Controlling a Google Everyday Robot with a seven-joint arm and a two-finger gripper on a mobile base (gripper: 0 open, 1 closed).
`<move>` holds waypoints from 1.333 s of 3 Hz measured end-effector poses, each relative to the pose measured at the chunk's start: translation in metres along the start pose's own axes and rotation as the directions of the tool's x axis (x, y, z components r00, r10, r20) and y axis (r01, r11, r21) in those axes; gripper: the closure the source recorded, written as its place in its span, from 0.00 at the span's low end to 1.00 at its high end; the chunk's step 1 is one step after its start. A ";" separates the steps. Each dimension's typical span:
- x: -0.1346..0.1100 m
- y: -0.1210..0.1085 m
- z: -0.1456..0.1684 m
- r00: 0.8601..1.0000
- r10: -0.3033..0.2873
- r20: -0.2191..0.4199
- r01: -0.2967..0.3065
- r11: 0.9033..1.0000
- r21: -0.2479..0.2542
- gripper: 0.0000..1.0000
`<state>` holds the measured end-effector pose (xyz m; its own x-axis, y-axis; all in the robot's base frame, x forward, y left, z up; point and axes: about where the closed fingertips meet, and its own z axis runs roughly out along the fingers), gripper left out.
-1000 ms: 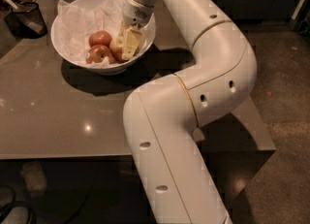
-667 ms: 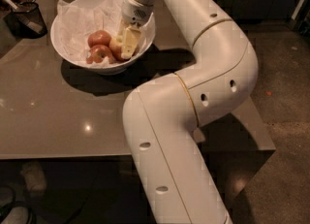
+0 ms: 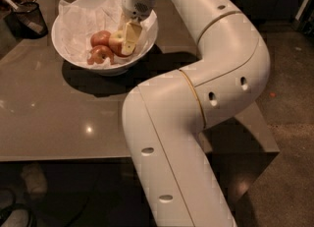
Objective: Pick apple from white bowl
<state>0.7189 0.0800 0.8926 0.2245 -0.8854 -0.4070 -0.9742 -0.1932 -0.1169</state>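
Where the gripper [image 3: 125, 42] sits inside the white bowl [image 3: 61, 50], apple [image 3: 115, 42] half hidden (jaws' hold unclear)

A glossy grey-brown surface [image 3: 73, 118] fills the frame's left, carrying the white bowl [image 3: 105, 69] at upper left and a dark mesh basket [image 3: 29, 19] at the far-left corner, the jaws down inside that bowl.

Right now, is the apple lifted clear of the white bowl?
No, the apple lies inside the white bowl beside a darker apple, with the gripper down in the bowl at it.
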 end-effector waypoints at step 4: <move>-0.033 0.019 -0.049 0.995 -0.091 -0.051 0.093 0.994 0.050 1.00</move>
<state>0.6921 0.0848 0.9479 0.3104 -0.8847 -0.3479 -0.9465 -0.2538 -0.1991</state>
